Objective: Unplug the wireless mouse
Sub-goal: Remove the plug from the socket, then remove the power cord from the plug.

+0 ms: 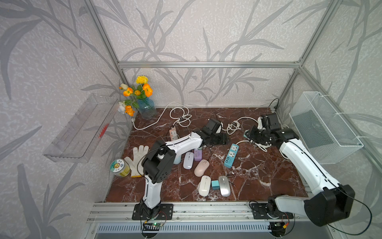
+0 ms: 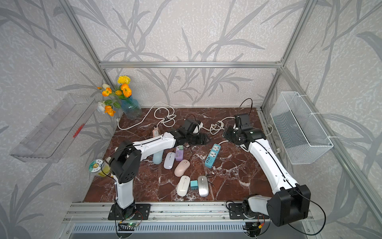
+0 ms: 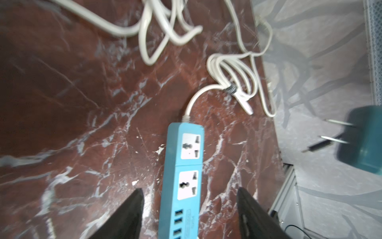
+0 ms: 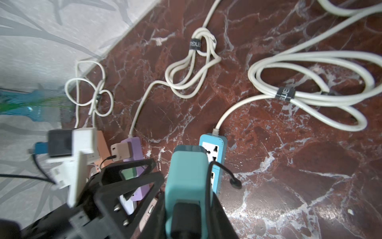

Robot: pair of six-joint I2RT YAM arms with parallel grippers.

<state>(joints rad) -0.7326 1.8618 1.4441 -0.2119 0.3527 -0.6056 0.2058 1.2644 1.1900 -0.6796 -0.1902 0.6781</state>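
Observation:
My right gripper (image 4: 187,198) is shut on a teal plug adapter (image 4: 187,175), held off the table with a black cable (image 4: 224,171) hanging from it. In the left wrist view the adapter's (image 3: 363,138) two bare prongs point into the air. My left gripper (image 3: 190,190) is open, its black fingers (image 3: 132,215) on either side of the blue power strip (image 3: 186,165), above it. Several wireless mice lie in front: lavender (image 1: 188,160), pink (image 1: 202,167), white (image 1: 204,185), silver (image 1: 224,185). In both top views the grippers (image 1: 221,139) (image 2: 228,133) sit close together at mid-table.
Bundled white cords (image 1: 179,118) lie at the back. A purple power strip (image 1: 197,154), a small teal adapter (image 1: 215,184), a flower vase (image 1: 146,107), a glove (image 1: 137,157) and a jar (image 1: 119,167) stand to the left. A wire basket (image 1: 326,128) hangs on the right wall.

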